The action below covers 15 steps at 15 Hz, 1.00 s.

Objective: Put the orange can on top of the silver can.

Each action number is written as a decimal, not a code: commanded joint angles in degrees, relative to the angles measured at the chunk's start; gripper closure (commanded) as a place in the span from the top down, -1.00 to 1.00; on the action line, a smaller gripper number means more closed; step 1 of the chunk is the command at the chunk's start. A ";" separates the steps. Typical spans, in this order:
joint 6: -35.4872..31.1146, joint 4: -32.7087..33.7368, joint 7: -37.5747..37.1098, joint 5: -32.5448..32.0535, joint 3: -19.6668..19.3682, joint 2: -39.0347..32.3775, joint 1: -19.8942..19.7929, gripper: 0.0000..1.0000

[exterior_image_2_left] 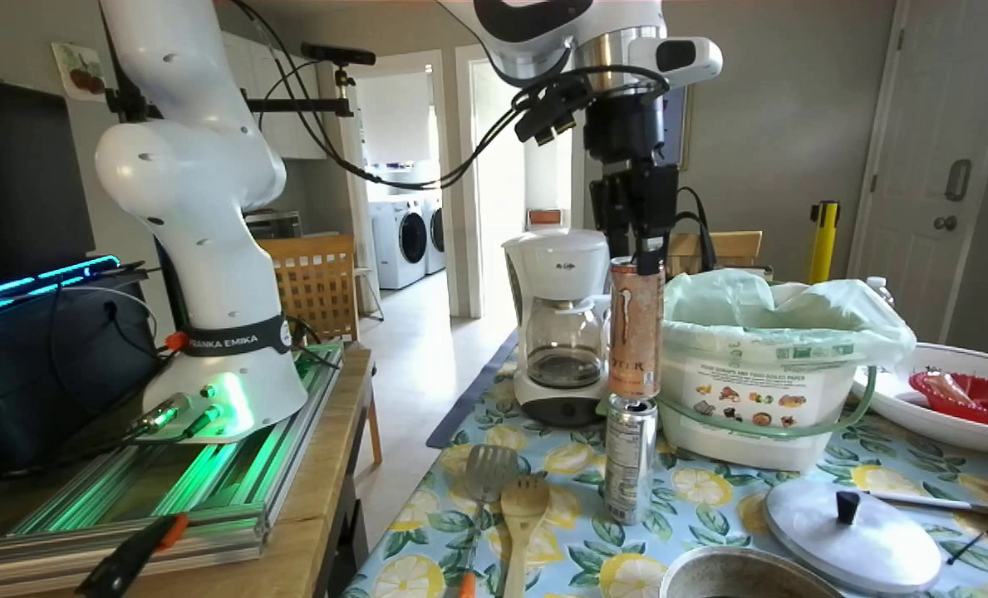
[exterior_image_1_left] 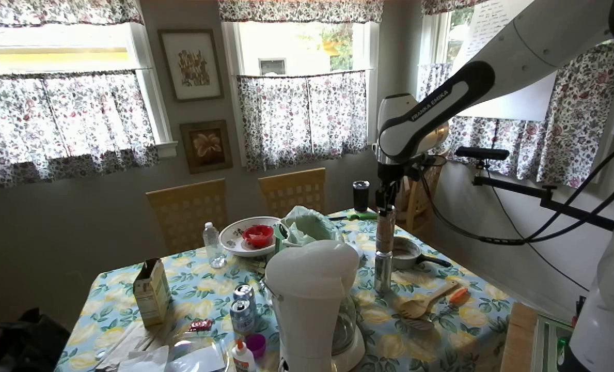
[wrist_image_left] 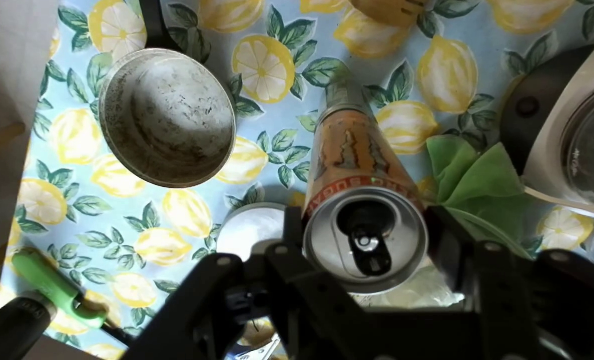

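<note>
"One orange can (exterior_image_2_left: 636, 332) to place: found where?"

"Upright, mostly below the jaws; gripped at its top end by them, narrowed to the can's width."

"And farther down?"

"See the silver can (exterior_image_2_left: 631, 465), upright on the surface (exterior_image_2_left: 577, 519), straight below the jaws and the orange base, roughly in line in both exterior views."

"Touching?"

"Resting on its rim or just above; cannot tell."

"Which step, then?"

"Setting down, most likely, short only of release."

"Next?"

"Make sure of contact, centre base over rim, then part the jaws evenly and rise straight up. Avoid sideways drag: liable to topple so slim a stack. Note too the saucepan (wrist_image_left: 167, 120) and coffee maker (wrist_image_left: 559, 117), low, to opposite sides of the jaws."
</note>
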<state>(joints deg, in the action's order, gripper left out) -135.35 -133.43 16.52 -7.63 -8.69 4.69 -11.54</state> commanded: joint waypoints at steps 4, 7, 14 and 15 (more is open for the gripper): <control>-1.40 -0.57 0.61 -0.72 -0.75 -0.25 0.67 -0.25; -1.47 -0.54 0.52 -0.75 -0.75 -0.50 0.66 -0.25; -1.88 -0.42 0.61 -0.64 -0.80 -1.45 0.60 -0.25; -1.95 -0.45 0.63 -0.63 -0.81 -1.51 0.59 -0.25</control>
<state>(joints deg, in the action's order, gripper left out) -135.71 -133.43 16.52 -7.63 -8.76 3.56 -11.51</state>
